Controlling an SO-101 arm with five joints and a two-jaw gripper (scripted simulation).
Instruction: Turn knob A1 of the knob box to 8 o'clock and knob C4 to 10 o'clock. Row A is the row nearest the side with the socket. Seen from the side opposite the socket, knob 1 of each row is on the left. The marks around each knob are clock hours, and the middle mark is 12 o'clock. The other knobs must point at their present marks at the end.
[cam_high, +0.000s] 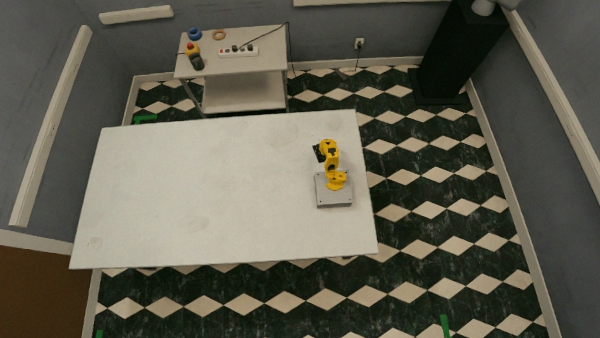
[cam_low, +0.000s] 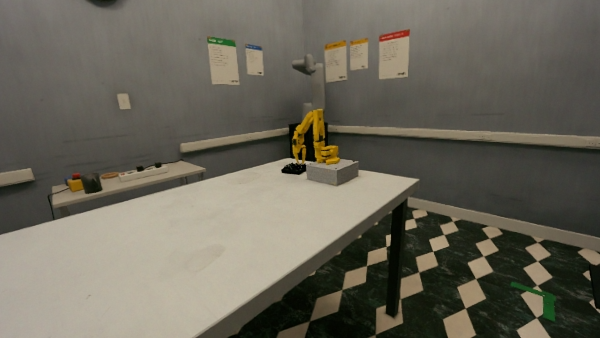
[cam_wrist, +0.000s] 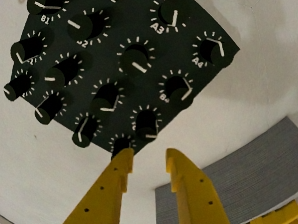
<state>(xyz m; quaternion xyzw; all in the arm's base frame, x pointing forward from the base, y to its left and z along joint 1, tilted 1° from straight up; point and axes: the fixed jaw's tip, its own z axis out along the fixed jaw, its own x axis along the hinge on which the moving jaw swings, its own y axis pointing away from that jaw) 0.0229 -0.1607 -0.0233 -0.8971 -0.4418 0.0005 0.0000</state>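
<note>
The black knob box (cam_high: 317, 154) (cam_low: 291, 169) (cam_wrist: 127, 20) lies on the table below the arm. In the wrist view, row A runs along its upper right and A1 is out of view. Knob C4 (cam_wrist: 147, 129) stands near the lower corner, above the fingertips in the picture; its white line points to the right of the picture, and I cannot tell the exact hour. Knob D4 (cam_wrist: 121, 145) is partly hidden by the left fingertip. My gripper (cam_wrist: 150, 152) (cam_low: 300, 162) is open by a narrow gap, above the box's lower corner, with nothing between its fingers.
The grey base block (cam_high: 334, 192) (cam_low: 332, 172) (cam_wrist: 235, 175) carries the arm beside the box. Knobs A4 (cam_wrist: 214, 51) and B4 (cam_wrist: 178, 90) stand along the box's right edge. Knob D3 (cam_wrist: 84, 134) is left of D4. The white table (cam_high: 225, 200) extends away from the arm.
</note>
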